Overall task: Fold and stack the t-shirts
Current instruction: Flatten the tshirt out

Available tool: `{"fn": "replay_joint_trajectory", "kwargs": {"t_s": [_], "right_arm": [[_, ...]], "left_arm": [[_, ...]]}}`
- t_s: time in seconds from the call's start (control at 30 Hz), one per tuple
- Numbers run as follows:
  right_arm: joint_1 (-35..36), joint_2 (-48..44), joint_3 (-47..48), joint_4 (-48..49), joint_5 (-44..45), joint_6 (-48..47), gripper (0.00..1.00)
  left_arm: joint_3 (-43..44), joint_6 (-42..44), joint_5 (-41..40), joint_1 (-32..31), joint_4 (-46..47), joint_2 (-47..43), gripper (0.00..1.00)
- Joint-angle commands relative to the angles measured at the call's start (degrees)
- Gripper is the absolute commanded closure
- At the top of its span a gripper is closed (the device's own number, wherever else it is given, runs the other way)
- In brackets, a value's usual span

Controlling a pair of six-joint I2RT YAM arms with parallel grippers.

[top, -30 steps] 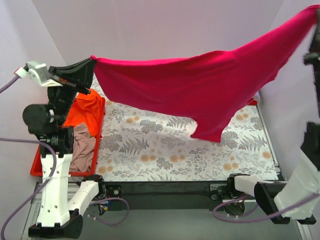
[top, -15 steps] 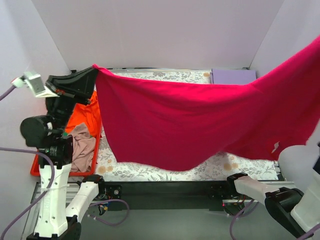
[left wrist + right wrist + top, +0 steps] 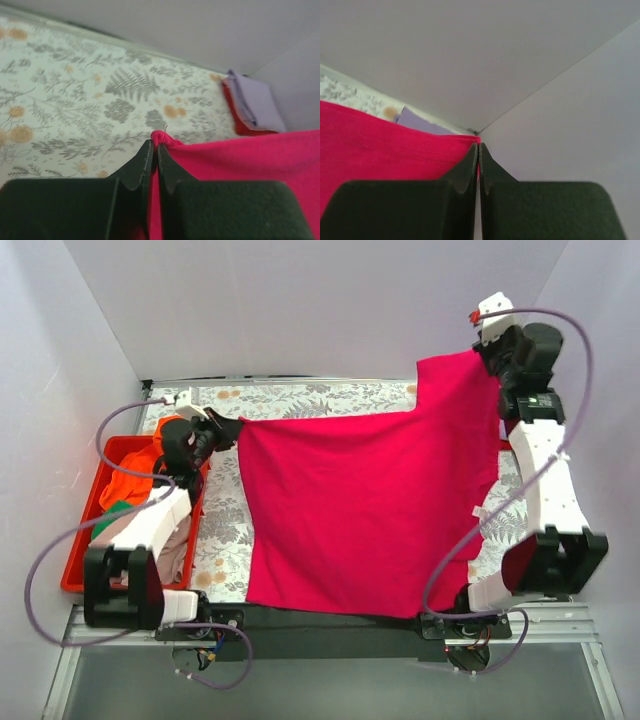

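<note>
The large crimson-red t-shirt (image 3: 370, 500) hangs spread between my two grippers over the floral table, its lower edge draped past the near table edge. My left gripper (image 3: 232, 427) is shut on its left corner (image 3: 162, 140), low above the table. My right gripper (image 3: 487, 352) is shut on its right hem corner (image 3: 465, 145), held high at the back right. A folded lavender shirt (image 3: 257, 102) lies on a red one at the back right corner; it also shows in the right wrist view (image 3: 417, 122). Orange (image 3: 135, 475), green (image 3: 115, 512) and beige-pink (image 3: 180, 550) shirts lie in the tray.
A rigid red plastic tray (image 3: 75, 575) stands along the table's left edge, beside my left arm. White walls close the back and both sides. The floral tablecloth (image 3: 225, 530) shows left of the hanging shirt.
Both arms have swung the crimson shirt away from the camera and down. The left gripper moved right and lower to the table. The shirt now hangs flatter and spread.
</note>
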Motion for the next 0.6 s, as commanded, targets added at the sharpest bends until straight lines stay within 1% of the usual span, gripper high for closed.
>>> {"fn": "replay_joint_trajectory", "kwargs": {"t_s": [0.0, 0.03, 0.07, 0.1, 0.13, 0.17, 0.2, 0.23, 0.3, 0.33, 0.47, 0.57], "right_arm": [[-2.16, 4.73, -5.60, 15.36, -8.05, 5.80, 0.99], [-2.25, 9.53, -4.84, 15.90, -8.93, 6.59, 0.99], [-2.33, 11.93, -3.70, 16.25, -9.46, 7.46, 0.99], [-2.68, 14.13, -2.82, 18.08, -9.81, 9.39, 0.99], [-2.77, 17.81, -1.33, 18.88, -10.60, 10.19, 0.99], [-2.86, 19.67, -0.18, 19.15, -10.78, 10.72, 0.99], [-2.86, 21.43, 1.14, 19.15, -10.78, 11.16, 0.99], [-2.86, 24.15, 3.15, 19.07, -11.04, 12.12, 0.99], [-2.86, 26.71, 4.39, 19.15, -11.57, 12.13, 0.99], [-2.86, 27.33, 5.01, 19.07, -11.66, 12.31, 0.99], [-2.86, 29.18, 5.63, 19.07, -11.92, 13.10, 0.99], [-2.86, 29.01, 5.46, 19.07, -12.97, 15.20, 0.99]], "left_arm": [[1.95, 2.90, -6.21, 0.23, 8.64, 12.78, 1.00], [3.27, 2.73, -6.83, 0.50, 9.26, 16.21, 1.00], [6.76, 2.73, -7.53, 0.67, 9.88, 20.16, 1.00], [8.71, 2.82, -7.45, 1.55, 9.62, 26.46, 1.00], [10.56, 2.64, -7.28, 2.08, 9.36, 29.83, 1.00], [14.40, 2.73, -7.01, 2.69, 8.66, 32.56, 1.00], [15.92, 2.73, -7.10, 2.96, 7.96, 37.11, 1.00], [17.85, 3.43, -7.10, 3.13, 7.17, 38.90, 1.00], [21.37, 4.39, -6.75, 3.14, 5.05, 42.76, 1.00], [22.08, 5.27, -6.83, 4.88, 4.00, 43.57, 1.00], [25.25, 7.38, -6.39, 5.94, 1.98, 46.30, 1.00], [26.92, 7.39, -6.13, 7.00, 1.09, 47.18, 1.00]]}}
